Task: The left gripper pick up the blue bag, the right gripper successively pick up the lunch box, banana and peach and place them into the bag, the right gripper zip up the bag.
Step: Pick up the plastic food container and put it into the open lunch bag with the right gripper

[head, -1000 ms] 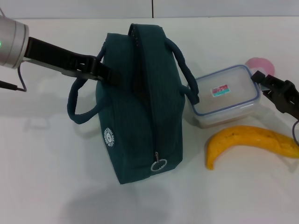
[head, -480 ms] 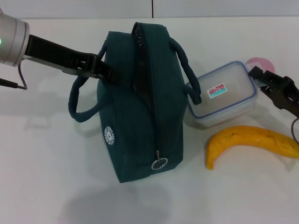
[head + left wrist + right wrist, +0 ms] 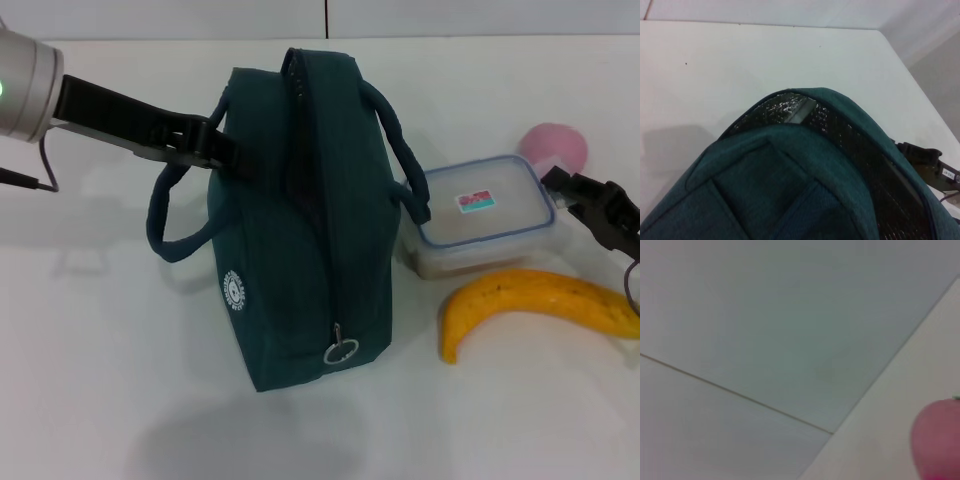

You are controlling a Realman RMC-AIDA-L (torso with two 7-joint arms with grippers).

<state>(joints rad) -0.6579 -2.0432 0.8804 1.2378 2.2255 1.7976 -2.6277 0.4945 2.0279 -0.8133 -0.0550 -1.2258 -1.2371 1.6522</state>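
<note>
The dark teal fabric bag (image 3: 300,220) is standing upright on the white surface (image 3: 100,340), its long axis running from 12 o'clock down to 6 o'clock in the head view, the zipper pull ring (image 3: 340,351) hanging at the 6 o'clock end. The zip along the top is lying open; the left wrist view is showing silver foil lining (image 3: 790,107) inside. The left gripper (image 3: 215,150) is reaching in from 9 o'clock, its black fingers closed on the bag's upper left side beside the near handle loop (image 3: 175,215).

At 3 o'clock of the bag, the clear rectangular lunch box with blue-rimmed lid (image 3: 485,215) is lying flat, touching the bag's right handle, long axis running roughly 9 to 3 o'clock. The right gripper (image 3: 590,205) is sitting at the box's 3 o'clock end; whether its fingers are gripping it, I cannot tell. The yellow banana (image 3: 540,305) is lying at 6 o'clock of the box, curved, ends pointing down. The pink peach (image 3: 556,148) is sitting at 1 o'clock of the box.
</note>
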